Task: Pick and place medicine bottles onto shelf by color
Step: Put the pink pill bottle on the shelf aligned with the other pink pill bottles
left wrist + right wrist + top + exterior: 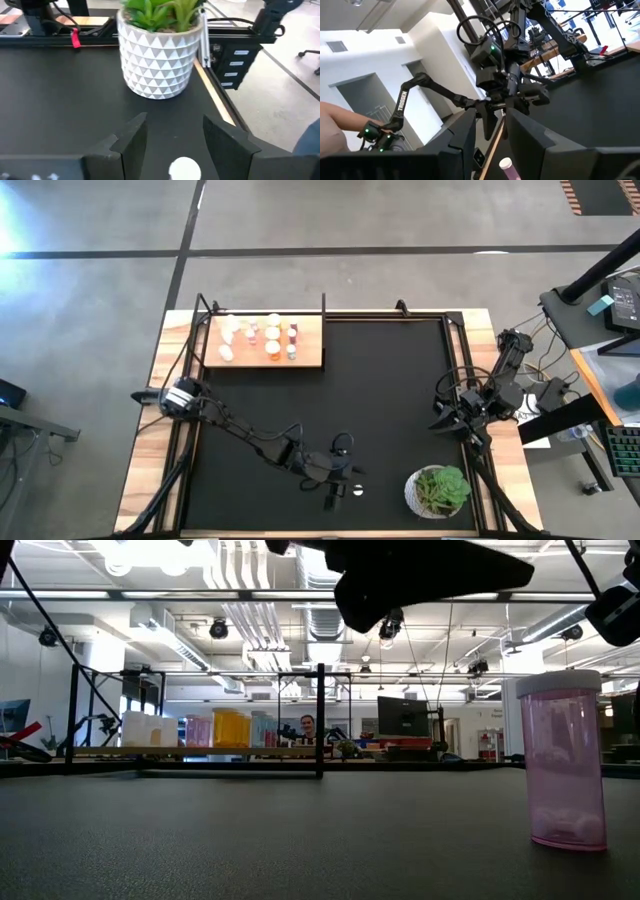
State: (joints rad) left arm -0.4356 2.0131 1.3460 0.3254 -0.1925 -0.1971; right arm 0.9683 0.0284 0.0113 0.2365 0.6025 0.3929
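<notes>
Left gripper (345,492) at mat's 6 o'clock, fingers wide, above white-capped pink bottle (359,490) standing upright, untouched. Other bottles (272,335) on shelf (310,355) at 11 o'clock. Right gripper (443,418) parked at 3 o'clock, fingers apart, empty.

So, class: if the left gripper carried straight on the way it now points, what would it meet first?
The left gripper, fingers open, points at the white-capped pink bottle just ahead; beyond it, probably the plant pot.
</notes>
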